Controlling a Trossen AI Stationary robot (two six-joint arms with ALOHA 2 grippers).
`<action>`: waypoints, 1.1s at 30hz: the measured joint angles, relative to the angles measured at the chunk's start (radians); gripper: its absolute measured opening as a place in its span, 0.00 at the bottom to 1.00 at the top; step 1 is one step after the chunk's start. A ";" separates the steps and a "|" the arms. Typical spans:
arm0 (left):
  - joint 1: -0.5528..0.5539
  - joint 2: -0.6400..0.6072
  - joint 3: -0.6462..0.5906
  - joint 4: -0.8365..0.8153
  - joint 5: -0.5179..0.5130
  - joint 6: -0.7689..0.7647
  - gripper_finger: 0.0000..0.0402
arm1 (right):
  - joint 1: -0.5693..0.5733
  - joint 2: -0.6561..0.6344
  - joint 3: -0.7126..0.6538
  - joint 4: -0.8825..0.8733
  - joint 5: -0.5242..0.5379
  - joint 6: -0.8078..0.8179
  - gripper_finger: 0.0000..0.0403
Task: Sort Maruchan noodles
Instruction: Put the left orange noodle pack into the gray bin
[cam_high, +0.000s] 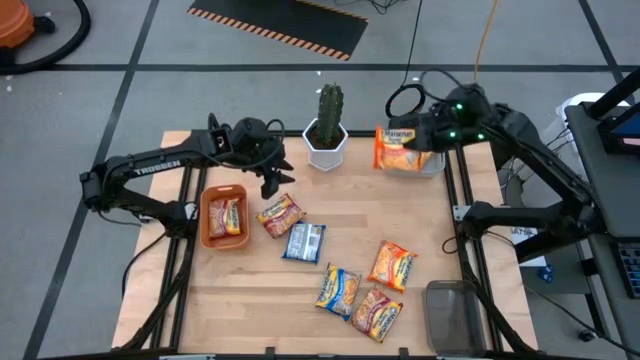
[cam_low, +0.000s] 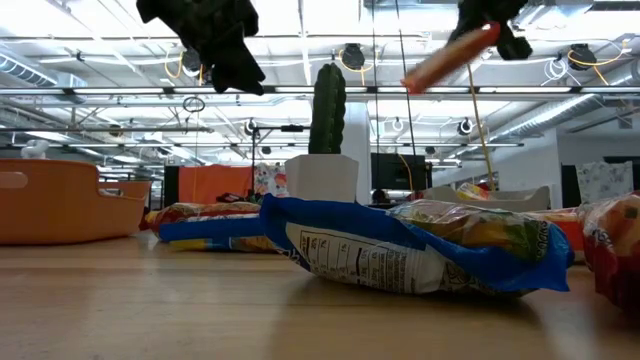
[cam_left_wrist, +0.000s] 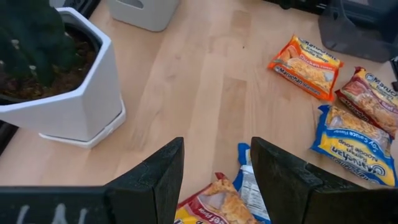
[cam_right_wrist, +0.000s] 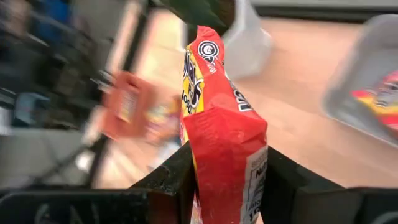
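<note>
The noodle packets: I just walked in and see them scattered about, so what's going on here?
Two robot arms are sorting them. The right claw holds an orange packet above a clear bin at the table's far right. The left claw hangs open and empty near the cactus pot. One packet lies in the orange bin; five wait on the table.

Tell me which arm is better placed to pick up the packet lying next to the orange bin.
The left. Its gripper hangs open-jawed well above that red-orange packet beside the orange bin. The right gripper is far across the table, already holding an orange packet.
</note>
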 joint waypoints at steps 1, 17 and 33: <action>0.005 0.000 0.000 0.000 0.000 -0.001 0.48 | -0.018 0.015 0.000 -0.016 0.000 -0.044 0.29; 0.002 0.000 0.000 0.058 -0.156 -0.261 0.48 | -0.315 0.304 0.000 -0.119 -0.100 -0.638 0.29; -0.141 0.003 0.000 0.058 -0.379 -0.468 0.48 | -0.449 0.434 0.000 -0.165 0.098 -1.029 0.29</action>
